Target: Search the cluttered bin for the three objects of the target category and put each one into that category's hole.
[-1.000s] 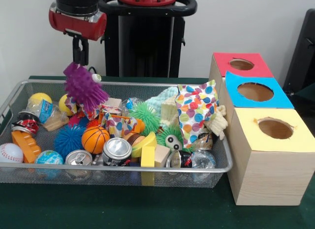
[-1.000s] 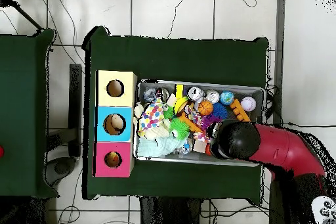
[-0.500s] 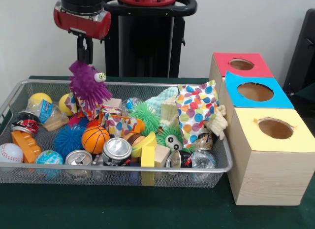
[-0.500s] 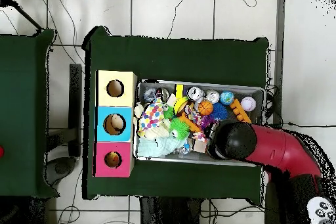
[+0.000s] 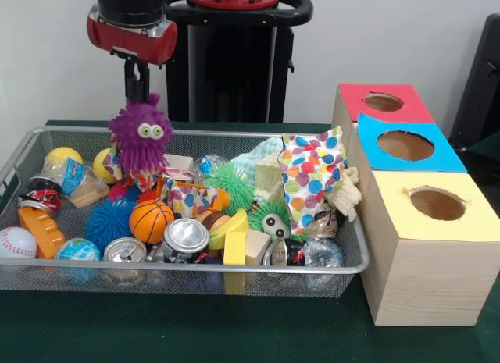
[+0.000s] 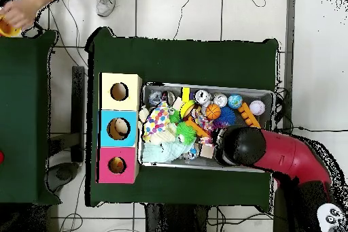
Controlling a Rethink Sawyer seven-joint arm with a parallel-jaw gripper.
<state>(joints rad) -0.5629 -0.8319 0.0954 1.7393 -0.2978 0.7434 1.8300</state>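
Purple spiky toy lifted out of the wire bin.
Hung from the claw, pinched at its top, googly eyes facing the camera, above the bin's far-left clutter, well apart from the three holed boxes on the bench.

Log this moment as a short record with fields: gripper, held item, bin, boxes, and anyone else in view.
gripper: gripper shut on purple spiky toy, raised above the bin's far left part
held item: purple spiky toy with googly eyes, hanging clear of the clutter
bin: wire mesh bin full of balls, cans, blocks and soft toys
boxes: three wooden boxes, red-topped box, blue-topped box, yellow-topped box, each with a round hole
person: a hand at the overhead view's top left corner, away from the bin
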